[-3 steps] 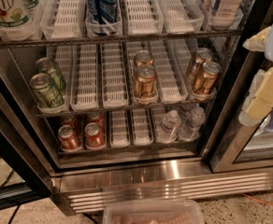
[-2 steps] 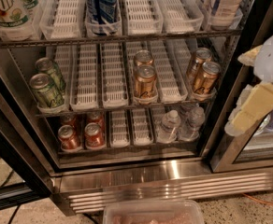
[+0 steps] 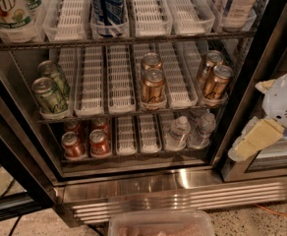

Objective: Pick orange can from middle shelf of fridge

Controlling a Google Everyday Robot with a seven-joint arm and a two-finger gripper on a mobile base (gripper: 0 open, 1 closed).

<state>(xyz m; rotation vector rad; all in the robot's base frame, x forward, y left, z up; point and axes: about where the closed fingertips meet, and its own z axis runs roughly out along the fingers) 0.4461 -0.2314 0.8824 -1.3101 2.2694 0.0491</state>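
The fridge (image 3: pixel 158 191) stands open in front of me. Its middle shelf (image 3: pixel 119 111) holds white slotted lanes. Two copper-orange cans stand in the centre lane, one at the front (image 3: pixel 153 86) and one behind it (image 3: pixel 151 62). Two more orange cans (image 3: pixel 216 82) stand in the right lane. My gripper (image 3: pixel 261 129), white with cream pads, hangs at the right edge of the view. It is outside the fridge, in front of the dark door frame, below and to the right of the right-hand orange cans, touching none.
Green cans (image 3: pixel 49 95) stand at the left of the middle shelf. Redder cans (image 3: pixel 87 144) and water bottles (image 3: pixel 188 131) fill the bottom rack. Pepsi cans (image 3: pixel 108 4) and bottles stand on the top rack. The dark door frame (image 3: pixel 249 82) stands between gripper and cans. A plastic tub (image 3: pixel 160 223) is at the bottom.
My gripper has moved down and slightly left along the right edge of the view. The cans and shelves have not moved.
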